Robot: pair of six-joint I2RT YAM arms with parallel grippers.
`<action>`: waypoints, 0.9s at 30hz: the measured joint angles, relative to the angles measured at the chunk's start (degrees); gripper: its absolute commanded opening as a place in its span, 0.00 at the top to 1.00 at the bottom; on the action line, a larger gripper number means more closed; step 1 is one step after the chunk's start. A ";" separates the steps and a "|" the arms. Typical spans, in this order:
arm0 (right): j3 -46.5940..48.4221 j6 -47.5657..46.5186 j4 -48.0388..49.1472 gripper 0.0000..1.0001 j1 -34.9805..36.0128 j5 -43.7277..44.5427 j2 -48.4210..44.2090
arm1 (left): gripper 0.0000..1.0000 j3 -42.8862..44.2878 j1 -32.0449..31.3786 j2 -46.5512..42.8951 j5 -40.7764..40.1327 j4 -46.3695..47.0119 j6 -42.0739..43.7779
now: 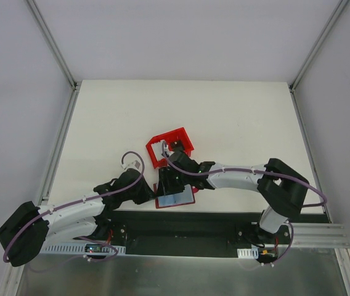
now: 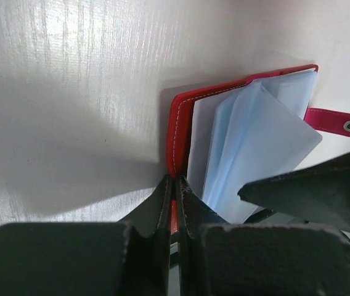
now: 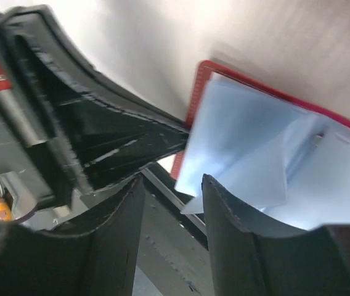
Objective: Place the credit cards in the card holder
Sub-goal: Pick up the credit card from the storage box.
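Left gripper (image 2: 175, 185) — clenched on edge of red cover of card holder (image 2: 181, 117). Card holder lies open at near edge of tabletop (image 1: 236, 117), about mid-width. Clear sleeves (image 2: 261, 142) fanned up, snap tab (image 2: 341, 123) sticking out from opposite cover edge. Right gripper (image 3: 173, 182) — released, fingers apart beside sleeve edges, nothing between them. Red bin (image 1: 170, 147) just behind card holder, toward tabletop centre.
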 measured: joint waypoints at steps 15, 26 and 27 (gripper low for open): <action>-4.76 -1.18 -6.86 0.52 -3.32 12.00 -12.15 | 1.00 -1.62 0.00 -1.95 -0.02 0.98 -0.98; -6.03 -0.07 -9.49 0.51 -3.02 12.83 -7.93 | 1.00 -1.62 0.00 -1.92 0.00 1.01 -0.96; -6.03 -0.04 -9.60 0.51 -2.95 13.18 -7.93 | 1.00 -1.62 0.00 -1.92 0.00 1.01 -0.96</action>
